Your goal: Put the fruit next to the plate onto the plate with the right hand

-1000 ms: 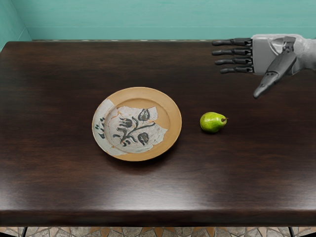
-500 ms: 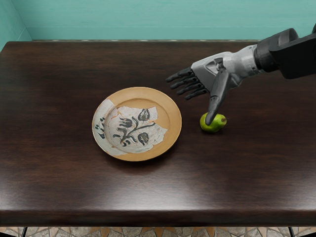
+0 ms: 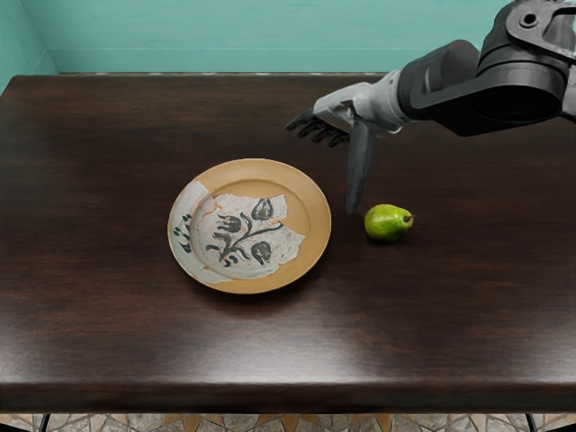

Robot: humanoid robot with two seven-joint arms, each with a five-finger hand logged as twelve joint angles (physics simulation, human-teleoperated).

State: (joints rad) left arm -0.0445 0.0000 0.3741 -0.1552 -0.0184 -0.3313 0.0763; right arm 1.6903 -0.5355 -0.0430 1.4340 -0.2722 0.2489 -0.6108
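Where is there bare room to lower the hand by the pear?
Bare table right of and in front of the pear, and left of the plate. Tightest is the gap between plate rim and pear, where the thumb of the right hand points down.

The right arm (image 3: 490, 76) comes in from the upper right corner and reaches leftward at a slight downward slant. Its bulky dark forearm (image 3: 450, 81) narrows to a pale grey wrist (image 3: 391, 94). The right hand (image 3: 353, 108) hangs in the air with its back turned upward. Its four dark fingers (image 3: 310, 126) are stretched out and slightly fanned, pointing left and a little down. The thumb (image 3: 359, 171) points straight down, long and stiff, well apart from the fingers. The hand grasps nothing.
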